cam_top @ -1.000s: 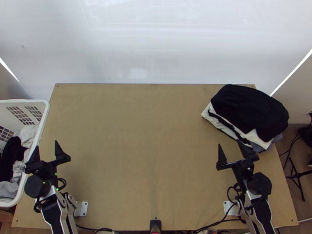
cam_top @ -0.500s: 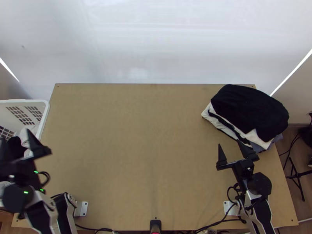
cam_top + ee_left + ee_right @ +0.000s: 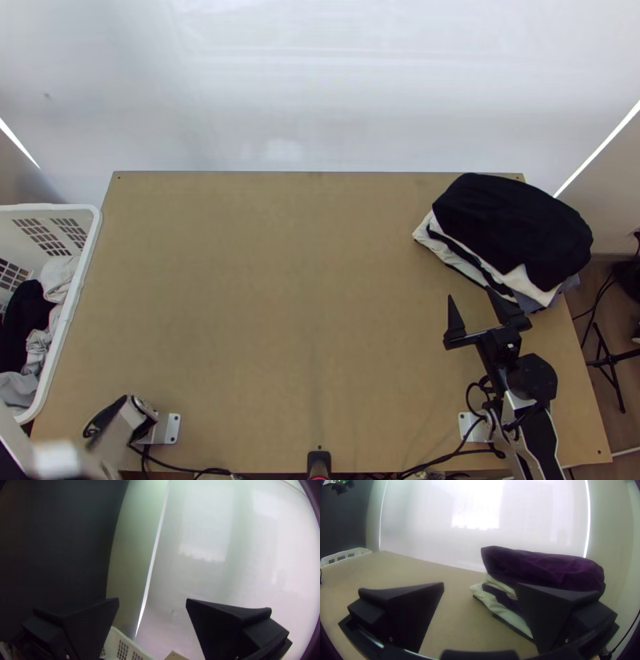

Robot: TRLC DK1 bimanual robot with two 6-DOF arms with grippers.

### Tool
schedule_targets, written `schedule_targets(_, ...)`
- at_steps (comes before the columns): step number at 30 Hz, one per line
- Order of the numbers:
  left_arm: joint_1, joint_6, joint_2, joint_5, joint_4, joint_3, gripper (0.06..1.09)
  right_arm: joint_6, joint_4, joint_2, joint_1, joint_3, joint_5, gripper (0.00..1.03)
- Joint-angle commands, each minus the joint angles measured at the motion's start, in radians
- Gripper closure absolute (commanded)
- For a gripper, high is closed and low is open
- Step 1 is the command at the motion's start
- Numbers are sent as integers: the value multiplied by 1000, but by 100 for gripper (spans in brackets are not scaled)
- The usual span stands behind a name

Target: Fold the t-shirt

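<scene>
My right gripper point(image 3: 472, 308) stands open with nothing between its fingers, just in front of a pile of folded clothes point(image 3: 512, 232) at the table's right side. Black cloth lies on top of the pile, with white, dark and blue-grey layers below. In the right wrist view the right gripper point(image 3: 480, 584) is beside the same pile point(image 3: 543, 568). My left gripper point(image 3: 152, 598) is open and empty in the left wrist view, raised before the white backdrop. Black, white and grey clothes point(image 3: 24, 328) lie bunched in the basket at the far left.
The white laundry basket point(image 3: 88, 256) stands against the left edge of the wooden table point(image 3: 264, 280). A small black device point(image 3: 318, 462) sits at the near edge, with cables running along it.
The left arm has swung left and back toward the lower left corner, its gripper passing over the basket's near part. The right arm and the pile have kept still.
</scene>
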Motion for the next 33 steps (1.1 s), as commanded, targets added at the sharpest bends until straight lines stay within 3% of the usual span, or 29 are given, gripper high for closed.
schedule_targets(1, 173, -12, 520, -8, -337, 460, 11, 0, 0, 0, 0, 0, 0, 4)
schedule_targets(5, 257, 51, 786, -8, -449, 610, 11, 0, 0, 0, 0, 0, 0, 4)
schedule_targets(12, 341, 137, 1136, 0, -446, 745, 11, 0, 0, 0, 0, 0, 0, 4)
schedule_targets(18, 372, 168, 1330, -2, -389, 765, 11, 0, 0, 0, 0, 0, 0, 4)
schedule_targets(24, 387, 186, 1479, -8, -226, 777, 11, 0, 0, 0, 0, 0, 0, 4)
schedule_targets(33, 392, 273, 1680, -11, -182, 805, 11, 0, 0, 0, 0, 0, 0, 4)
